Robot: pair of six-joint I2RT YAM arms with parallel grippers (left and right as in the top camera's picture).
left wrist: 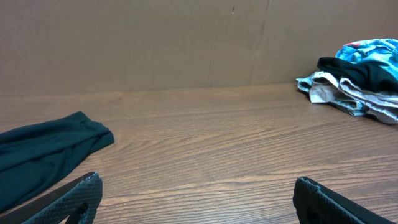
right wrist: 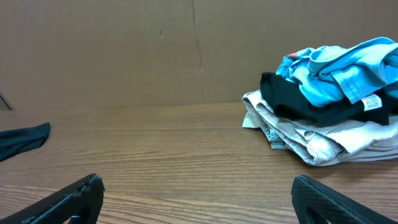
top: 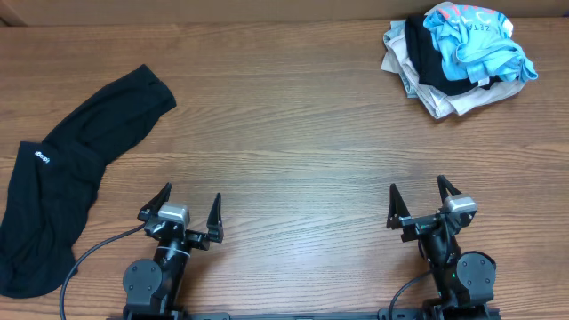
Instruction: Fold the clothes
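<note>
Right, both arms sit at the near edge of the table point(top: 293, 133). The left gripper point(top: 192, 192) and the right gripper point(top: 416, 185) are spread as wide as they go and have nothing between the jaws.

The black T-shirt point(top: 62, 169) lies on the left side, bunched into a long crooked band. It runs from the near left corner up toward the middle, clear of both grippers. Its white logo point(top: 40, 158) faces up.

I judge it light, limp and prone to sagging and dragging on the wood, so it needs spreading flat first. I would pinch a single layer at the rumpled far end with the left arm.

The mixed pile point(top: 458, 58) at the far right stays out of it.
</note>
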